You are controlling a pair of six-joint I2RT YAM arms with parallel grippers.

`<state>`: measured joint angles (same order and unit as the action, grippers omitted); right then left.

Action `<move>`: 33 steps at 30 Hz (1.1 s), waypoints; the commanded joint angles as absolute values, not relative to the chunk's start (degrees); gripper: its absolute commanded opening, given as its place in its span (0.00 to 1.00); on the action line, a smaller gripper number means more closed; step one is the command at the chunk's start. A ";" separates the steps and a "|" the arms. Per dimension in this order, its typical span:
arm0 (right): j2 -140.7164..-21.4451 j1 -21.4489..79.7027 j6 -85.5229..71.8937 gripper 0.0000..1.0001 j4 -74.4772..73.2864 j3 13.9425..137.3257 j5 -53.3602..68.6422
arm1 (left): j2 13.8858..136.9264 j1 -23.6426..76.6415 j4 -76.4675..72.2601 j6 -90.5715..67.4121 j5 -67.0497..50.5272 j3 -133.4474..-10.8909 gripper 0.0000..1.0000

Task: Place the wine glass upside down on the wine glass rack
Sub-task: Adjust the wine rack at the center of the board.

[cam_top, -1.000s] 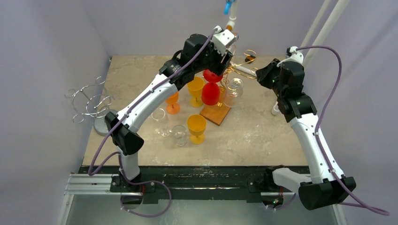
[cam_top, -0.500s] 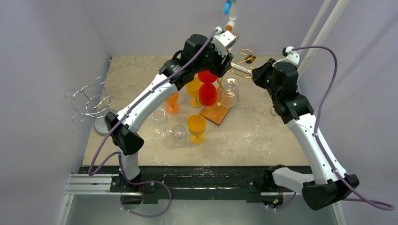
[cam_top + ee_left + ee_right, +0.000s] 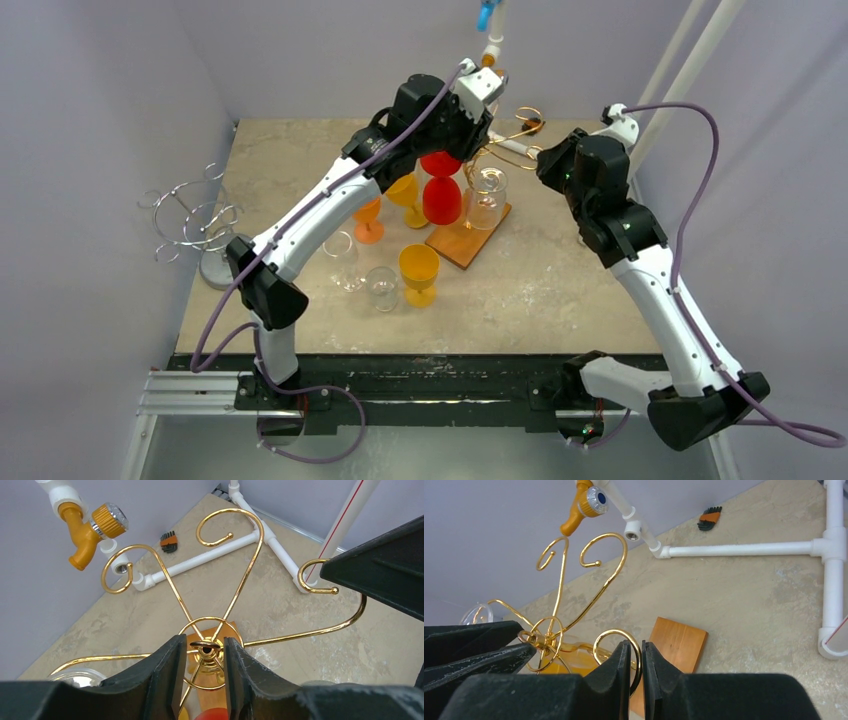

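Right gripper (image 3: 636,667) pinching curled gold rack (image 3: 569,592)

My table (image 3: 560,280) has a beige, stone-patterned top. On it, near the middle toward the back, sits the wooden base (image 3: 462,243) of the gold rack. In front of that base stands a yellow glass (image 3: 419,271), with two clear glasses (image 3: 381,287) just to its left. An orange glass (image 3: 368,222) stands further back on the left. A silver wire rack (image 3: 195,222) rests at the left edge. At the back, white pipes (image 3: 744,548) lie on the surface, with a small black brush (image 3: 709,518) near them.
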<state>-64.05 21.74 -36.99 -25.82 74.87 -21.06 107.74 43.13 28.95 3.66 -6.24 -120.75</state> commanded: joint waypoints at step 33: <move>-57.39 34.50 -45.47 0.00 -30.12 65.48 -23.17 | 112.65 45.85 28.91 3.44 -10.06 -125.63 0.06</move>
<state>-56.77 30.22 -43.94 -26.37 67.72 -34.06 109.95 44.40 30.98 3.51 -9.87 -123.66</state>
